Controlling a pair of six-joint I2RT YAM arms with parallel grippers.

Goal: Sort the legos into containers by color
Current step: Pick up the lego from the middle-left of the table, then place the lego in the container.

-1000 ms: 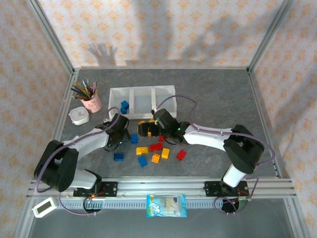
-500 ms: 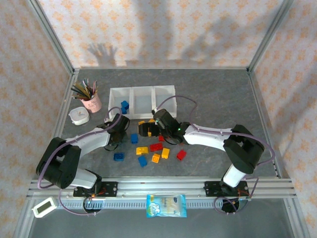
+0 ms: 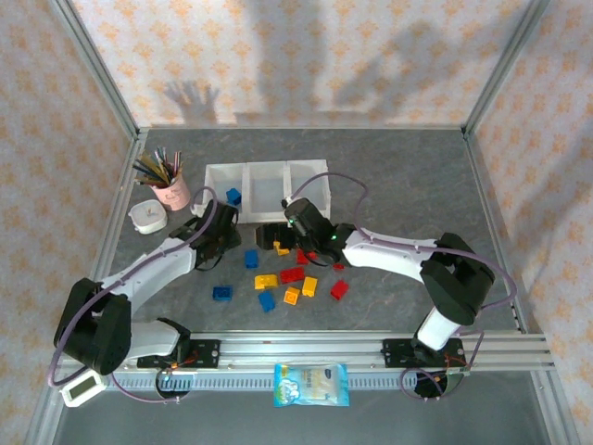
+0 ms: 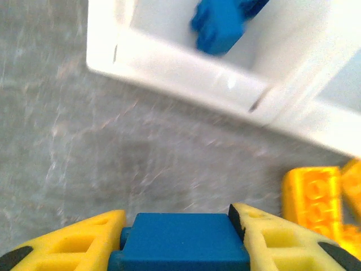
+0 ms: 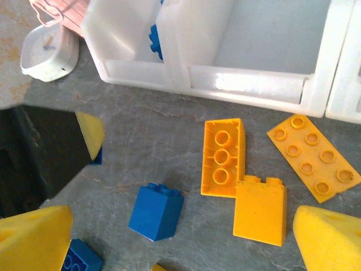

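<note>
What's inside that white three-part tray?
In the tray, blue bricks lie in the left section. The middle section looks bare. The right arm covers part of the right one.

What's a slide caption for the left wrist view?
Left pincer grips a blue brick near the bin holding blue bricks.

A: What colour is the worktop [image 3: 398, 176]?
B: Grey, mottled like stone. The walls [image 3: 306, 56] are pale peach with an orange flower print.
A: And the legos [image 3: 266, 281]?
B: Three colours. There are some blue bricks [image 4: 183, 240], some orange bricks [image 5: 223, 158] and some red bricks [image 3: 292, 274].
A: The left fingers [image 4: 73, 243]?
B: Yellow, with black tips. The right fingers [image 5: 34, 237] are yellow too.
A: What about the containers [image 3: 269, 167]?
B: Translucent white. The pencil cup [image 3: 174, 195] is pink and the dish [image 3: 148, 216] is white.
</note>
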